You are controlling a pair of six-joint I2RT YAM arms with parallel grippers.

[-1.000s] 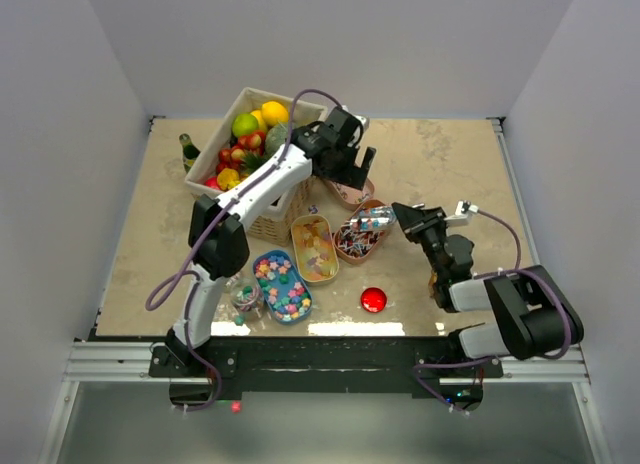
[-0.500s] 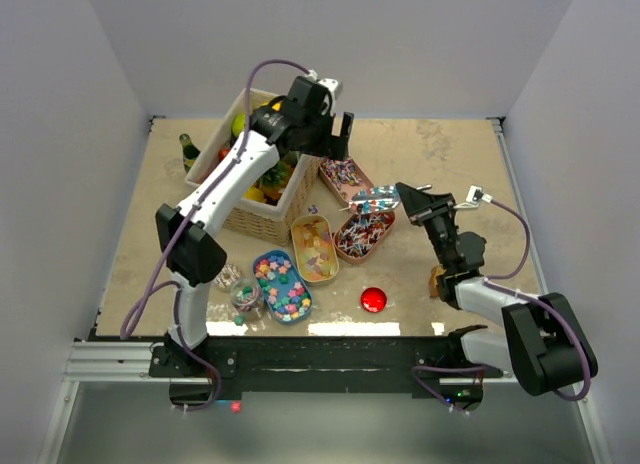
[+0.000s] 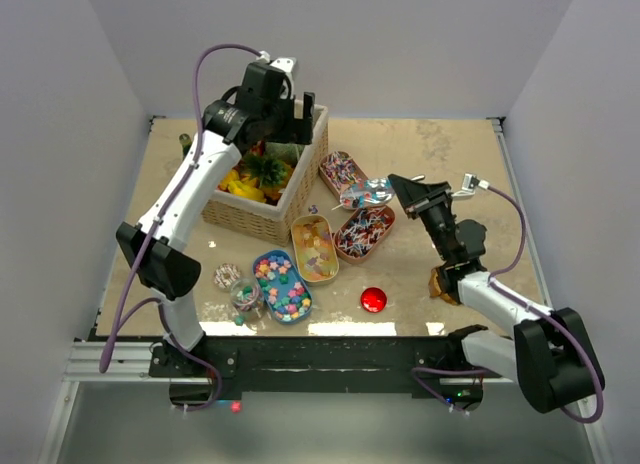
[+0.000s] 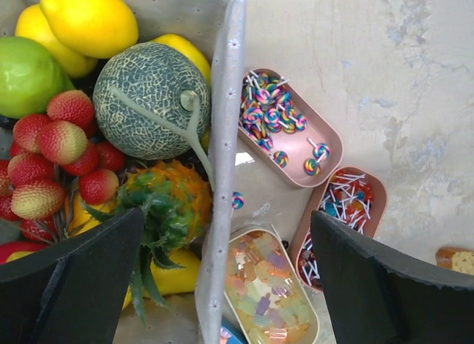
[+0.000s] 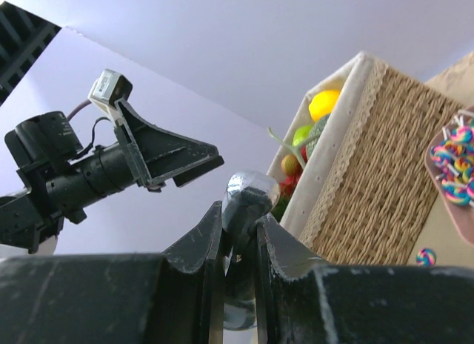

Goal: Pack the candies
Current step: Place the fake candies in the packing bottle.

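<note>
Four oval trays of candies lie right of the basket: swirl lollipops [image 3: 338, 170] [image 4: 270, 118], stick sweets in a pink tray [image 3: 364, 233] [image 4: 345, 202], gummies [image 3: 314, 248] [image 4: 271, 285], and pastel pieces in a blue tray [image 3: 282, 284]. My right gripper [image 3: 408, 192] [image 5: 241, 214] is shut on the handle of a shiny scoop [image 5: 250, 192]. The scoop's bowl [image 3: 365, 194] holds coloured sweets above the pink trays. My left gripper [image 3: 296, 117] [image 4: 226, 285] is open and empty, high above the basket's right rim [image 4: 226, 136].
The wicker basket [image 3: 262, 216] holds toy fruit [image 4: 152, 99]. A doughnut [image 3: 228, 276], a small jar [image 3: 245, 296], a red round piece [image 3: 373, 300] and a brown piece [image 3: 443, 282] lie near the front. A bottle [image 3: 185, 142] stands left of the basket. One loose lollipop [image 4: 237, 201] lies by the basket.
My left gripper has risen and moved left, from over the trays to above the basket. My right gripper has lifted the filled scoop higher above the pink tray.
</note>
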